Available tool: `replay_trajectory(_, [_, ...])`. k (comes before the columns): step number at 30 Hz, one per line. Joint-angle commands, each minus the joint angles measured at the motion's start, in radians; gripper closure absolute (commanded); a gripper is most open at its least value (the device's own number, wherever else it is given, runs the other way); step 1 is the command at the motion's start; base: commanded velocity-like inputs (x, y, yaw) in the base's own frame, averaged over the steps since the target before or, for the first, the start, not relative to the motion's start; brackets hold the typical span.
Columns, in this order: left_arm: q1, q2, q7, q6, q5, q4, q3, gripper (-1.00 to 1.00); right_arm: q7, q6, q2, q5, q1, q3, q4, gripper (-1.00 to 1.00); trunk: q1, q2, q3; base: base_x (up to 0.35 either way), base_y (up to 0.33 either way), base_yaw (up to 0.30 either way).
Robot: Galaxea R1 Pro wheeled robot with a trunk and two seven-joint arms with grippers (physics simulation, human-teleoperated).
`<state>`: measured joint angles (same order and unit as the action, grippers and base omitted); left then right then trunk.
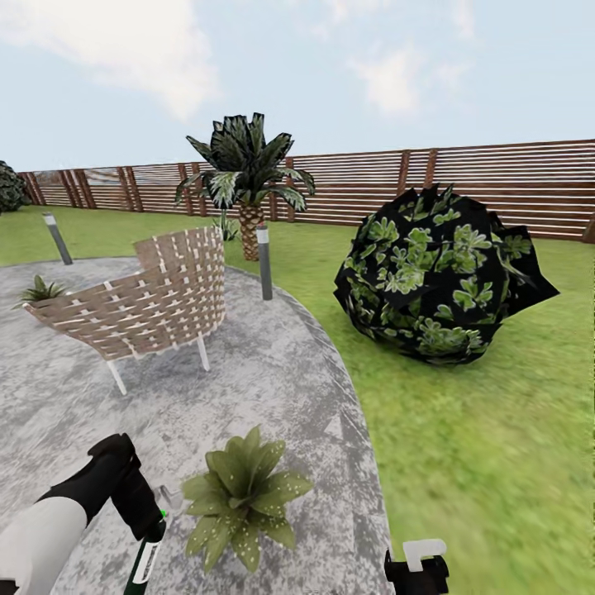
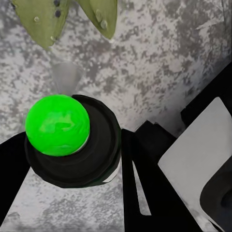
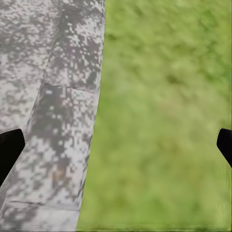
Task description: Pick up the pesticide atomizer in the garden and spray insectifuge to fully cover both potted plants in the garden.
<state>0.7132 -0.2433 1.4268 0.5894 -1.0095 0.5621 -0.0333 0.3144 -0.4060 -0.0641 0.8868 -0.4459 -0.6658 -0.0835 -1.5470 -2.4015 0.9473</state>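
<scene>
no readable text, labels or numbers anywhere

The left fingers close around the pesticide atomizer, which stands upright over the patio. Just right of these fingers a potted plant sits on the patio. Well beyond them stands a woven chair, with a second potted plant to its left. Behind the chair a post rises at the patio's edge, then a palm before the fence. The right fingers hang spread over the border of patio and lawn; a bush lies far beyond them on the lawn.
</scene>
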Motion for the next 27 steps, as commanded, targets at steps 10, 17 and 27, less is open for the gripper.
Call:
replay_trajectory(10, [0.0,0.004,0.006,0.013,-0.003,0.001,-0.003,1.0,0.004,-0.002,0.0,0.011,-0.001,-0.008,0.002,-1.0,0.001,-0.001,0.001,-0.112,0.065,-0.022])
replay_trajectory(17, [0.001,0.004,0.006,0.016,-0.003,0.001,-0.002,1.0,0.003,-0.001,-0.002,0.01,0.0,-0.008,0.002,-1.0,0.001,-0.001,-0.003,-0.151,0.075,-0.232])
replay_trajectory(27, [0.01,0.002,0.004,0.02,-0.003,0.002,-0.002,1.0,0.003,-0.001,-0.005,0.007,0.0,-0.009,0.003,-1.0,0.001,-0.001,0.006,-0.208,0.179,-0.151])
